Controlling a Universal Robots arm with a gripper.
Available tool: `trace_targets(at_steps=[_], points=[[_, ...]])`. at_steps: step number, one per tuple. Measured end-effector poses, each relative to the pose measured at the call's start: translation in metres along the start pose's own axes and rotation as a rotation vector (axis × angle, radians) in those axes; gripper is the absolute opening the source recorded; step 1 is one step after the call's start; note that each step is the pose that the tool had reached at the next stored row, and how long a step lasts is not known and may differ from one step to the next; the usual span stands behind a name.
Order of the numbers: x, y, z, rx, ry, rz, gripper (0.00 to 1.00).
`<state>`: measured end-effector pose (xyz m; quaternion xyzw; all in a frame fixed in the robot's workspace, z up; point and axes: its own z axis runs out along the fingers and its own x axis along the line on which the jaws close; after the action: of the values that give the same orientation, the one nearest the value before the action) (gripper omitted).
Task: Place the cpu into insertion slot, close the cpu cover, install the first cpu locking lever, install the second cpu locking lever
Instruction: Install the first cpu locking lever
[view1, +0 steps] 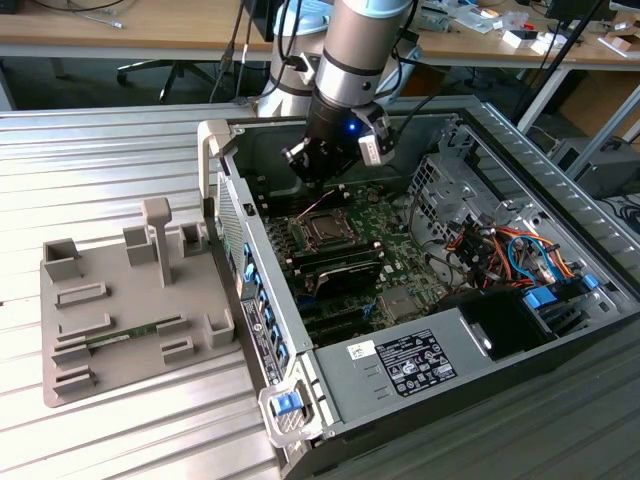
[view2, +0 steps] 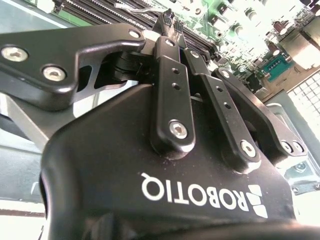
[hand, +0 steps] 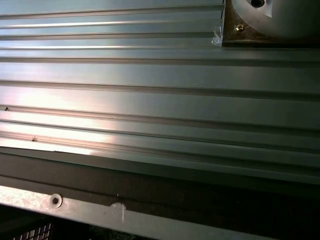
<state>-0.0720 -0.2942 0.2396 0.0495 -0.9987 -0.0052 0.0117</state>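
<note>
In the exterior view, the black two-fingered pincer (view1: 322, 172) hangs in the upper middle of the frame, inside the open grey computer case (view1: 500, 330) that lies on the ribbed aluminium table (view1: 100, 150). Just below it sits the square dark insertion slot with its thin metal rim (view1: 319, 232) on the green motherboard (view1: 390, 250). Whether the small chip lies in the socket, and how the cover stands, is too small to make out. In the second wrist view the pincer (view2: 168, 21) shows fingertips pressed together with nothing visible between them, its bulky black body hiding most of the board. At the left of the exterior view lies a grey moulded parts tray (view1: 120, 310).
</note>
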Motion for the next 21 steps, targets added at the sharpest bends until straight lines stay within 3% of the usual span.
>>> trace_targets(at_steps=[10, 15, 21], points=[[-0.0028, -0.0002, 0.0010, 0.0001, 0.0000, -0.001, 0.10], [-0.0025, 0.0000, 0.0041, 0.0015, 0.0005, -0.026, 0.10], [-0.0033, 0.0074, 0.0072, 0.0029, 0.0007, -0.057, 0.10]])
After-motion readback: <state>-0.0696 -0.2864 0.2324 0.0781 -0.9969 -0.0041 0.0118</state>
